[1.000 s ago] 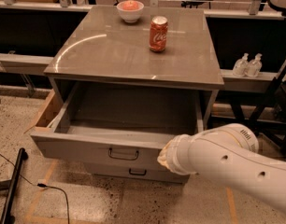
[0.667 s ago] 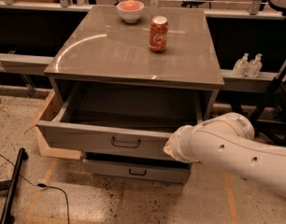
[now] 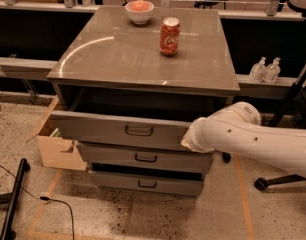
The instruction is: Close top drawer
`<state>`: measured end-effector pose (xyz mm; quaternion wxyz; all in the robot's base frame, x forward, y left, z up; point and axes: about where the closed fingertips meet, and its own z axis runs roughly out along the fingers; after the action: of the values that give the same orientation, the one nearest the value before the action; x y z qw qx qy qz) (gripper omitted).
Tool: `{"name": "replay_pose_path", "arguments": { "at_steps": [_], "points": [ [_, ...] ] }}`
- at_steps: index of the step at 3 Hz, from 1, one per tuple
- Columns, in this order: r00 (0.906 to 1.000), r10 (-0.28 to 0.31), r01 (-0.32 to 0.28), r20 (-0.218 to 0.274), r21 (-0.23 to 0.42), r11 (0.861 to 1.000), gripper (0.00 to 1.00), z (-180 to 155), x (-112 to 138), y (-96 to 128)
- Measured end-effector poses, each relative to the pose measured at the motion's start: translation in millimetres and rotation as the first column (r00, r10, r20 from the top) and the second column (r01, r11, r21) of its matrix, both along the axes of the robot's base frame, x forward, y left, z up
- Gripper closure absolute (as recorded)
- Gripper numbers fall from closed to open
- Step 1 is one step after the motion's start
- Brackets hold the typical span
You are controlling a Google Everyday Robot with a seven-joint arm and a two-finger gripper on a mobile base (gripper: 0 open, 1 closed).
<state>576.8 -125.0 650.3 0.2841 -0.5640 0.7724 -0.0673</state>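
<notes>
— Three drawer fronts on the grey cabinet (image 3: 118,59). Where does the top drawer (image 3: 103,128) stand?
— Partway out of the cabinet's front, with a dark gap above its panel and the loop handle (image 3: 139,130) at centre.
— And the gripper (image 3: 188,140)?
— At the cabinet's front right, by the right end of that drawer's panel, at the tip of the white arm (image 3: 253,136). Spread or pressed together, I cannot tell.
— On the cabinet's top?
— A red soda can (image 3: 169,36), and a white bowl (image 3: 139,11) near the back edge.

The white arm (image 3: 258,139) reaches in nearly level from the right, its hand (image 3: 189,139) at the leftward tip, mid-frame.
</notes>
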Motion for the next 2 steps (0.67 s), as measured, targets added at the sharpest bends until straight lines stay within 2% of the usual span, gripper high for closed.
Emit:
{"name": "replay_pose_path", "arguments": {
  "at_steps": [1, 2],
  "points": [
    [1.0000, 0.000, 0.000, 0.002, -0.005, 1.000, 1.00, -9.5, 37.4, -6.9],
    [1.0000, 0.001, -0.001, 0.008, -0.005, 1.000, 1.00, -12.9, 61.1, -10.3]
  ]
}}
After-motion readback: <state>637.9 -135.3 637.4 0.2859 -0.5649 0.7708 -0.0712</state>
